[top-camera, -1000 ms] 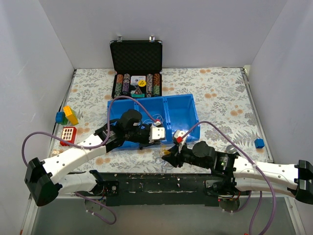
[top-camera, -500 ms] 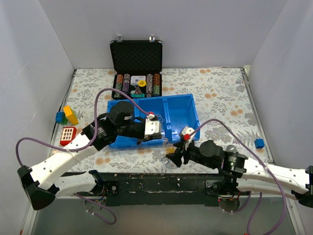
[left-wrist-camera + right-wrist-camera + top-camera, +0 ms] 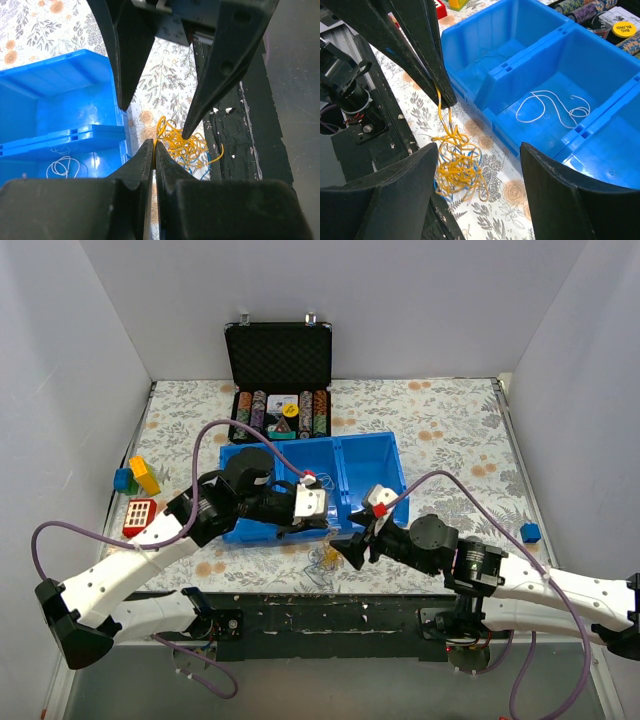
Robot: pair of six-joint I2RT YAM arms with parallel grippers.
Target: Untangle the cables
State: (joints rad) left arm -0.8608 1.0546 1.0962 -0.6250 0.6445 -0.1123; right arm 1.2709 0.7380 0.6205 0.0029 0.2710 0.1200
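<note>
Cables (image 3: 325,558), seen from above, hang clumped from the left gripper, above the table (image 3: 450,430) just before the blue tray (image 3: 372,470). Left wrist: left gripper (image 3: 154,145) closed, pinching a yellow strand. Right wrist: right gripper (image 3: 479,152) spread wide, holding nothing.

Blue tray (image 3: 580,60): smooth, glossy moulded plastic with soft highlights on its walls. Cables (image 3: 457,170): thin, smooth cord, the yellow strands faintly shiny; pale loop (image 3: 552,107) in the tray, matt. Surface (image 3: 450,430): floral-printed covering of low sheen, possibly cloth, though the weave cannot be resolved. Left claw (image 3: 153,150) and right claw (image 3: 479,150): matt black plastic, smooth-faced. Front rail (image 3: 235,135): black-painted metal, scuffed and chipped pale. Arm shells (image 3: 130,575): smooth white plastic. Case (image 3: 279,355): black, with a dimpled matt lining inside the lid.
</note>
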